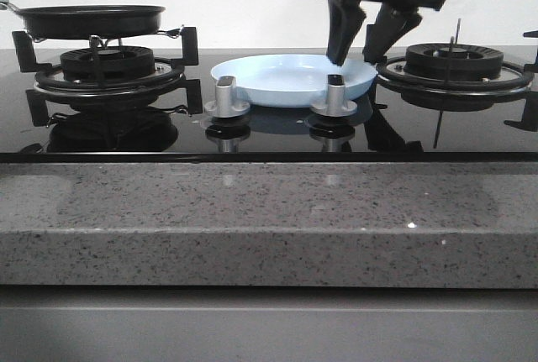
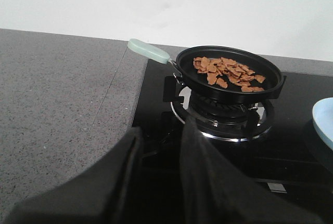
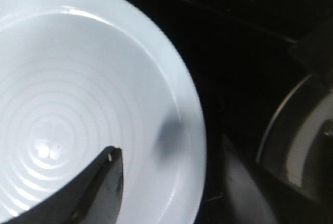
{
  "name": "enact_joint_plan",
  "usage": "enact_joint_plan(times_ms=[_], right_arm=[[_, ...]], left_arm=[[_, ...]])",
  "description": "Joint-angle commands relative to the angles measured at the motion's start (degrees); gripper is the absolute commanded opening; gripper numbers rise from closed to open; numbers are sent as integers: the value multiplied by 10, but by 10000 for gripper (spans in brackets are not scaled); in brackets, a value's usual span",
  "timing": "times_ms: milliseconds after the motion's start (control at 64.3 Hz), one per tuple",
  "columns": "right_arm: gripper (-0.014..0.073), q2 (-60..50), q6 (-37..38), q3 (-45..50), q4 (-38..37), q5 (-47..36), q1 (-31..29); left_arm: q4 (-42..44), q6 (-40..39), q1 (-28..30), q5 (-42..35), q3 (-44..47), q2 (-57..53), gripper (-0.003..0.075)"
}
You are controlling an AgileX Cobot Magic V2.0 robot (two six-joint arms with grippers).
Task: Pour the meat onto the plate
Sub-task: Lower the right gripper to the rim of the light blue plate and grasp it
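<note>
At frame centre, the right tool (image 1: 364, 49) hangs wide apart astride the empty pale blue plate's (image 1: 277, 85) right rim, seemingly ready to steady it, while the meat (image 2: 226, 71) waits in the black pan (image 1: 91, 19) upper left.

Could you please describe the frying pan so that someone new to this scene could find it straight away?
Look to the black glass hob, then its left burner. The frying pan sits on that burner's grate: black, shallow, with a pale green handle, and holding the orange-brown meat, unlike the empty pale blue plate mid-hob.
</note>
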Motion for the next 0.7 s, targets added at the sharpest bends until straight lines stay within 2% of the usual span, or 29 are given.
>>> enact_joint_plan(times_ms=[0, 140, 233, 513, 684], right_arm=[[429, -28, -7, -24, 11, -9, -1], [424, -21, -7, -24, 11, -11, -1], [364, -20, -7, -24, 11, -9, -1], [-78, -20, -7, -24, 11, -3, -1], [-60, -21, -7, -31, 11, -2, -2]], left_arm=[[-1, -5, -3, -48, -21, 4, 188], [-1, -5, -3, -48, -21, 4, 188], [-1, -5, -3, -48, -21, 4, 188], [-1, -5, -3, -48, -21, 4, 188], [-1, -5, -3, -48, -21, 4, 188]])
